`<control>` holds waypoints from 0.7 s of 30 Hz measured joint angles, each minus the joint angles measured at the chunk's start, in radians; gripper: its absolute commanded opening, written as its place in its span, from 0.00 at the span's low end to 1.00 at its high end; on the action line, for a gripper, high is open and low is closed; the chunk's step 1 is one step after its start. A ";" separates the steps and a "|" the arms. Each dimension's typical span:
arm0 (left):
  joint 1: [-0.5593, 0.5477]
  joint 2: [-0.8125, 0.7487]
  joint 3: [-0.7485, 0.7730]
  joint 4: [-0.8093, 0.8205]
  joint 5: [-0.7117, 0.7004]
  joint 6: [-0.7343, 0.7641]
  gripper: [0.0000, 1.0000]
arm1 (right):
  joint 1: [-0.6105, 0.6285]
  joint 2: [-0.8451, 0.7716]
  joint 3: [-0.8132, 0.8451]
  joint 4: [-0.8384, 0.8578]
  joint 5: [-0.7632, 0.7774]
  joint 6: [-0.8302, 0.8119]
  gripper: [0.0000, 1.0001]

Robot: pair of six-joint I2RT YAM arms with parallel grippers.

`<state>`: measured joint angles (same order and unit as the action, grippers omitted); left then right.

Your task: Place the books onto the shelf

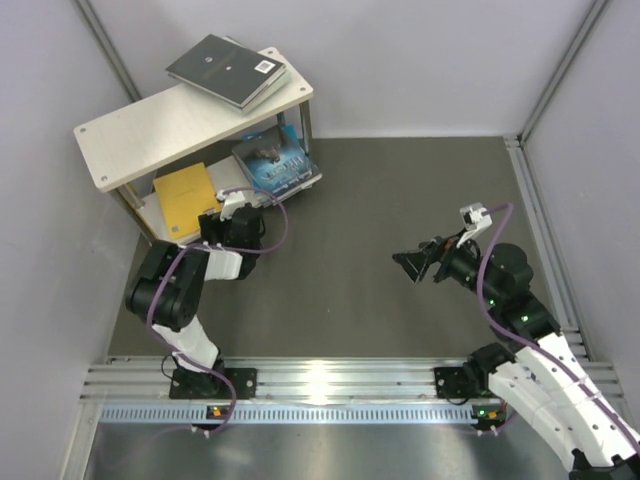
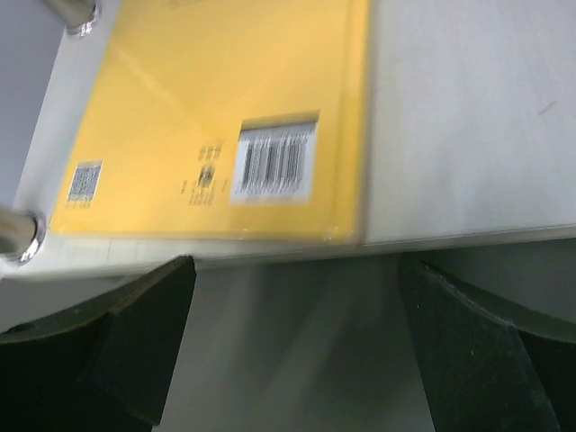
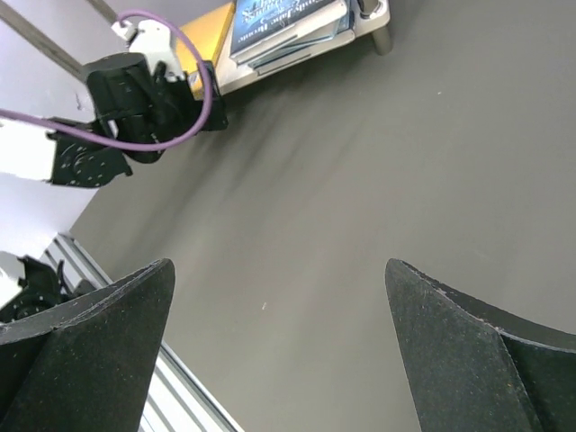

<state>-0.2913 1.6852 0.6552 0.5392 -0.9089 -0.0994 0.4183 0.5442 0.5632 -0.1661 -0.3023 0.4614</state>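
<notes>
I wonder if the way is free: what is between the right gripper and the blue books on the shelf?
Only bare dark table lies between the right gripper and the blue books; the top view shows it.

Books (image 1: 228,68) on both tiers of shelf (image 1: 130,135)

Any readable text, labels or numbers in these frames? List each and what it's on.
No text is legible.
Yellow book: barcode and square code, print blurred.
Dark book atop the shelf: white sticker, too small.
Blue book: title blurred.
</notes>
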 measured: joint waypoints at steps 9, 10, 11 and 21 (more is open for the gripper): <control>0.175 -0.039 -0.157 0.169 0.378 0.045 0.95 | 0.026 0.044 -0.023 0.047 0.008 -0.008 1.00; 0.195 -0.067 -0.209 0.221 0.413 0.043 0.96 | 0.027 0.057 -0.034 0.059 0.006 -0.005 1.00; 0.215 -0.094 -0.273 0.297 0.452 0.038 0.95 | 0.029 0.070 -0.041 0.068 0.005 -0.003 1.00; 0.229 -0.100 -0.378 0.505 0.595 0.027 0.99 | 0.078 0.285 -0.045 0.144 0.239 -0.004 1.00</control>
<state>-0.0624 1.5848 0.2768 1.0447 -0.3134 -0.0727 0.4961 0.8288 0.5182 -0.0219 -0.0635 0.4572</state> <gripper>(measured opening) 0.985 0.996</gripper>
